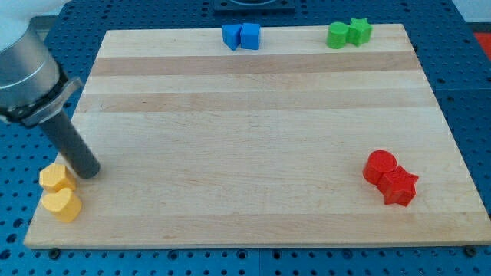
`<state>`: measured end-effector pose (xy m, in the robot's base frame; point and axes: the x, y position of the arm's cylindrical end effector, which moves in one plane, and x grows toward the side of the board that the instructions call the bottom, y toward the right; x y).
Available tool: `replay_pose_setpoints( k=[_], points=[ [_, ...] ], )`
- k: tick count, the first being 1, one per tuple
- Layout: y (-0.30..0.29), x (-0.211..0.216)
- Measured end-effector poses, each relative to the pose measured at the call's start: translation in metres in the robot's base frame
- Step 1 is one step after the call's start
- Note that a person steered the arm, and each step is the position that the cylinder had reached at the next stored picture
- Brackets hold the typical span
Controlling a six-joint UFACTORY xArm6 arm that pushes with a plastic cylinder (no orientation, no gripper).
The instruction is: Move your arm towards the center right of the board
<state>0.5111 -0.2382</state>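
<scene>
Nothing needs holding: my tip (90, 170), without fingers, beside two light yellow blocks (58, 177), slides freely across the tabletop (253, 138).

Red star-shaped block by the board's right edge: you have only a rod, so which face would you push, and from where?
My tip cannot grip. I'd likely push the red star-shaped block on its lower-right side, since the red cylinder block touches its upper left.

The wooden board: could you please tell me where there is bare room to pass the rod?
Bare: the whole middle, bordered by blue blocks and green blocks above and red blocks at lower right. Crowded: lower-left corner, where my tip sits beside yellow blocks.
</scene>
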Motion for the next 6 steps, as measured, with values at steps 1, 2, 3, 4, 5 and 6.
replay_pose_setpoints(
  k=[1,2,3,4,5,6],
  points=[
    [0.03,-0.049],
    [0.122,-0.073],
    [0.238,-0.077],
    [0.319,-0.073],
    [0.404,-0.06],
    [0.492,-0.037]
  ],
)
